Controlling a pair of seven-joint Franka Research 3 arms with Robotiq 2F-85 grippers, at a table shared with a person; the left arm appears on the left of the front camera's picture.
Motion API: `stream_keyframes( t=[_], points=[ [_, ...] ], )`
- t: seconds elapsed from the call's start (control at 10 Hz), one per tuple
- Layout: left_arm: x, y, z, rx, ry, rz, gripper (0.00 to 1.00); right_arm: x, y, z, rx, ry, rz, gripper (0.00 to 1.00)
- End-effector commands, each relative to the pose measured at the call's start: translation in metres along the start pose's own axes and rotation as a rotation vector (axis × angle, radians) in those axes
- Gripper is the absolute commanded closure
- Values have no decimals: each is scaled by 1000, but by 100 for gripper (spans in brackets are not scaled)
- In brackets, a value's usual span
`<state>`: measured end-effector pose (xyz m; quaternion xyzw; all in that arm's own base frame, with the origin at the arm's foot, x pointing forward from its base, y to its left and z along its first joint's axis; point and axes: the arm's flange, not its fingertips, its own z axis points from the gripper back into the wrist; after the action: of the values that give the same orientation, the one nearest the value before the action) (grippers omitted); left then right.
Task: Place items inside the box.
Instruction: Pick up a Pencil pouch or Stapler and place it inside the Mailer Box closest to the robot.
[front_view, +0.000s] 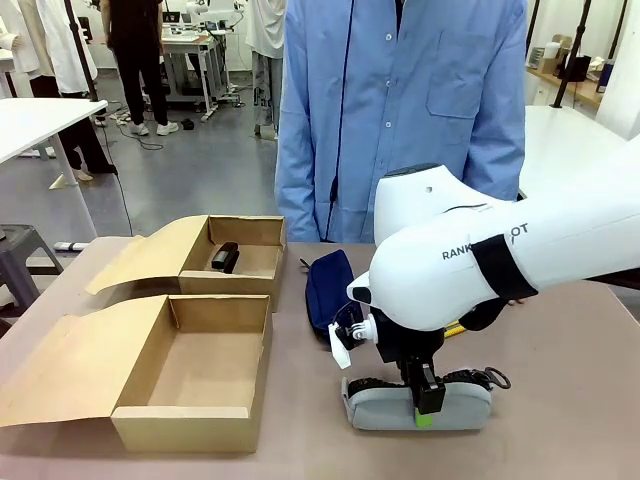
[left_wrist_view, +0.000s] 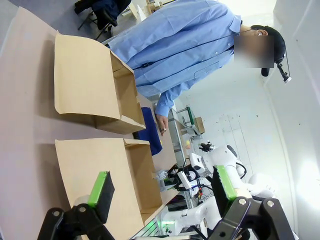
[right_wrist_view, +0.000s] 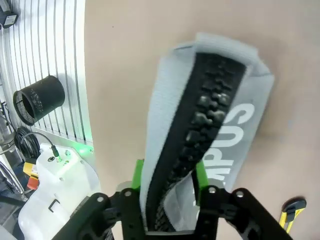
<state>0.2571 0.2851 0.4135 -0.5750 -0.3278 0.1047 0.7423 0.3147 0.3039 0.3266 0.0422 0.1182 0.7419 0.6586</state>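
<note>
A grey zip pouch (front_view: 460, 405) lettered "CAMPUS" lies on the table at the front right. My right gripper (front_view: 425, 402) is shut on its black zipper ridge from above. In the right wrist view the green pads (right_wrist_view: 137, 174) pinch the grey pouch (right_wrist_view: 235, 125) on both sides. A navy zip pouch (front_view: 328, 288) lies behind it, near the table's middle. The near cardboard box (front_view: 190, 425) stands open with nothing in it. The far box (front_view: 255, 232) holds a black stapler (front_view: 226, 257). My left gripper (left_wrist_view: 162, 189) is open in the air, holding nothing.
A person in a blue shirt (front_view: 400, 110) stands at the far side of the table. A yellow-and-black utility knife (right_wrist_view: 291, 212) lies beside the grey pouch. Both boxes' lids (front_view: 60, 365) fold out to the left. The left wrist view looks across both boxes (left_wrist_view: 95, 95).
</note>
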Motion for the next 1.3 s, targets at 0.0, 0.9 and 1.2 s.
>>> stream_keyframes(
  t=[0.0,0.9,1.2],
  points=[
    [0,-1,-1,-21,-11,-23,0,-1,7,3,10,-5,-30,92],
    [0,-1,-1,-21,-11,-23,0,-28,52,111,284,-367,-1419,100],
    [0,-1,-1,-21,-11,-23,0,-48,73,125,299,-678,-2121,100]
  ],
)
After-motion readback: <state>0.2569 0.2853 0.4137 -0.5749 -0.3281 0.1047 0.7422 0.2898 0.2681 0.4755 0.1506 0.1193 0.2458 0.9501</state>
